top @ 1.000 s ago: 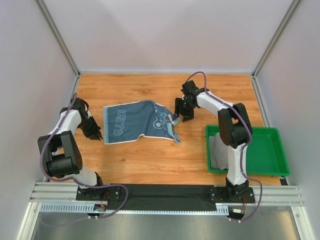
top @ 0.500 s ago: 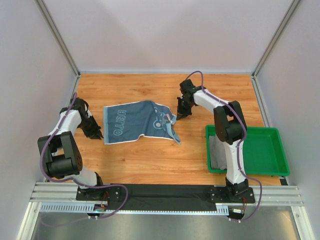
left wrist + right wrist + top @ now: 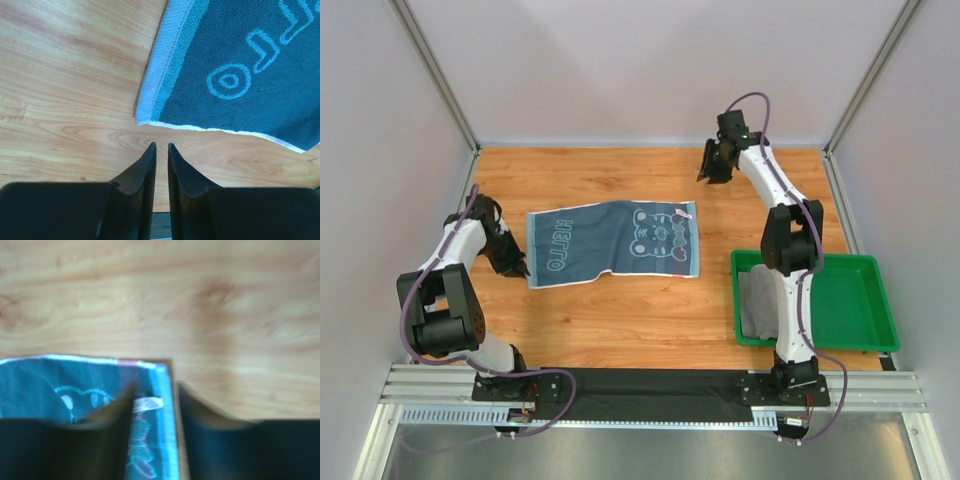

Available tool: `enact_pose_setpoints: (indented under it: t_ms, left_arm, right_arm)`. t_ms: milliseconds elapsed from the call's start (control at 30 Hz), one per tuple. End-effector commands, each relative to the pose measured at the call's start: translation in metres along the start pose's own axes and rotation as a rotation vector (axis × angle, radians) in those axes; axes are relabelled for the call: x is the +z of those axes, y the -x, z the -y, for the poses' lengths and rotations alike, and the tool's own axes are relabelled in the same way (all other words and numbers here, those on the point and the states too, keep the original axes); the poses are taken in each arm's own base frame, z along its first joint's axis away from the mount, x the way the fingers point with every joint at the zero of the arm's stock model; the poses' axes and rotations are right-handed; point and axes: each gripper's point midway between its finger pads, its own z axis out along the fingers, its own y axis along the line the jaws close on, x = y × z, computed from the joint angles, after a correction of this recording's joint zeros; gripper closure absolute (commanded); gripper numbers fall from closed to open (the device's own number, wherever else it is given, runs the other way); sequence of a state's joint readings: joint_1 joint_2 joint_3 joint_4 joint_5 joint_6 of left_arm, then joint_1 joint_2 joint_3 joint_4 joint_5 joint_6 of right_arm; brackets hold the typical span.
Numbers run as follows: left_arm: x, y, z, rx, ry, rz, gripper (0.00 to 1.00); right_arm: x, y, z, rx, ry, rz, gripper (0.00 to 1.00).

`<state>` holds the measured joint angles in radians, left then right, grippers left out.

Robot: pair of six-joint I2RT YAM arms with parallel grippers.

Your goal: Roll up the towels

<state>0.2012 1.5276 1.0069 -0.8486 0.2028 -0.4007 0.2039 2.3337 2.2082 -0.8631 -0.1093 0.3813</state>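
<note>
Lying flat, the blue towel [image 3: 615,243] is judged soft, light and limp, best pinched at a corner. Nothing is held: left gripper [image 3: 161,148] barely parted, right gripper [image 3: 708,172] about a quarter open.

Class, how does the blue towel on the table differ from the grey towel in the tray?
The blue towel lies spread flat on the wooden table; the grey towel sits inside the green tray, partly behind an arm. The blue towel bears pale lettering and a print; the grey towel looks plain. Both are cloth towels.

Blue towel [image 3: 240,65] corner just beyond left gripper [image 3: 161,146]
</note>
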Motion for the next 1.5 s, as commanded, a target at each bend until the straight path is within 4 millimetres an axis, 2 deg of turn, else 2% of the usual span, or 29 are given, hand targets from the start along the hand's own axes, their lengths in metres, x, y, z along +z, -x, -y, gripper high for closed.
enact_pose_setpoints:
  t_ms: [0, 33, 67, 100, 133, 167, 200, 233, 267, 300, 367, 400, 433, 500, 533, 600, 633, 700, 767, 800, 833, 967, 1033, 1167, 1400, 1467]
  left_arm:
    - [-0.006, 0.001, 0.005, 0.040, -0.015, 0.034, 0.79]
    - [-0.007, 0.001, 0.007, 0.045, -0.017, 0.035, 0.79]
    - [-0.007, 0.001, 0.008, 0.051, -0.016, 0.040, 0.78]
    - [-0.009, 0.000, 0.008, 0.066, -0.003, 0.047, 0.79]
    - [-0.009, -0.002, 0.007, 0.071, 0.010, 0.047, 0.78]
    - [-0.009, -0.003, 0.006, 0.079, 0.024, 0.049, 0.78]
    - [-0.010, -0.007, 0.006, 0.082, 0.039, 0.049, 0.78]
    - [-0.010, -0.008, 0.003, 0.078, 0.068, 0.049, 0.78]
    - [-0.009, -0.011, 0.003, 0.073, 0.074, 0.036, 0.78]
    - [-0.007, -0.015, 0.003, 0.072, 0.074, 0.019, 0.78]
    - [-0.003, -0.024, 0.006, 0.046, 0.052, -0.011, 0.76]
    - [-0.003, -0.025, 0.008, 0.038, 0.038, -0.009, 0.73]
    - [0.000, -0.030, 0.006, 0.013, 0.043, -0.018, 0.66]
    - [0.000, -0.032, 0.006, -0.004, 0.039, -0.002, 0.59]
    - [0.000, -0.032, 0.005, -0.012, 0.043, 0.001, 0.51]
    - [-0.002, -0.032, 0.004, -0.026, 0.047, 0.018, 0.46]
    - [-0.001, -0.034, 0.003, -0.030, 0.050, 0.015, 0.40]
    - [-0.003, -0.034, -0.003, -0.051, 0.086, 0.026, 0.31]
    - [-0.004, -0.034, -0.008, -0.073, 0.113, 0.035, 0.25]
    - [-0.006, -0.032, -0.010, -0.079, 0.128, 0.055, 0.14]
    - [-0.006, -0.032, -0.011, -0.085, 0.128, 0.059, 0.09]
    - [0.001, -0.031, -0.008, -0.109, 0.110, 0.055, 0.09]
    - [0.008, -0.033, -0.007, -0.131, 0.104, 0.032, 0.13]
    - [0.016, -0.028, -0.009, -0.166, 0.089, 0.049, 0.16]
    - [0.013, -0.017, -0.012, -0.181, 0.109, 0.081, 0.18]
    - [0.010, -0.014, -0.011, -0.178, 0.105, 0.092, 0.18]
  right_arm:
    - [-0.010, 0.012, 0.006, -0.027, -0.001, 0.010, 0.37]
    - [-0.016, 0.012, 0.007, -0.023, -0.003, 0.009, 0.36]
    - [-0.017, -0.004, 0.013, -0.015, -0.011, -0.033, 0.36]
    - [-0.023, -0.010, 0.013, -0.013, -0.003, -0.038, 0.36]
    - [-0.053, -0.005, -0.001, -0.002, 0.045, 0.000, 0.36]
    - [-0.046, -0.037, 0.009, 0.017, 0.043, -0.067, 0.36]
    - [-0.053, -0.048, 0.007, 0.022, 0.068, -0.077, 0.36]
    - [-0.081, -0.054, -0.006, 0.023, 0.127, -0.059, 0.36]
    - [-0.084, -0.067, -0.008, 0.019, 0.141, -0.068, 0.36]
    - [-0.081, -0.103, 0.002, 0.027, 0.120, -0.145, 0.36]
    - [-0.096, -0.129, -0.005, 0.011, 0.140, -0.178, 0.37]
    - [-0.095, -0.145, -0.003, 0.014, 0.142, -0.210, 0.38]
    - [-0.092, -0.174, -0.002, 0.015, 0.151, -0.274, 0.39]
    - [-0.093, -0.190, -0.005, 0.006, 0.169, -0.290, 0.40]
    - [-0.091, -0.206, -0.004, -0.004, 0.157, -0.325, 0.41]
    - [-0.087, -0.219, 0.000, -0.022, 0.131, -0.346, 0.41]
    - [-0.083, -0.233, 0.002, -0.032, 0.109, -0.373, 0.42]
    - [-0.077, -0.246, 0.006, -0.022, 0.082, -0.401, 0.43]
    - [-0.072, -0.257, 0.009, -0.022, 0.065, -0.415, 0.44]
    - [-0.070, -0.260, 0.010, -0.020, 0.057, -0.419, 0.44]
    - [-0.066, -0.264, 0.010, -0.021, 0.048, -0.425, 0.45]
    - [-0.055, -0.269, 0.011, -0.034, 0.027, -0.439, 0.47]
    - [-0.052, -0.269, 0.012, -0.038, 0.018, -0.439, 0.48]
    - [-0.044, -0.272, 0.015, -0.039, 0.007, -0.447, 0.55]
    - [-0.037, -0.273, 0.021, -0.040, -0.021, -0.442, 0.70]
    - [-0.036, -0.269, 0.021, -0.041, -0.027, -0.431, 0.71]
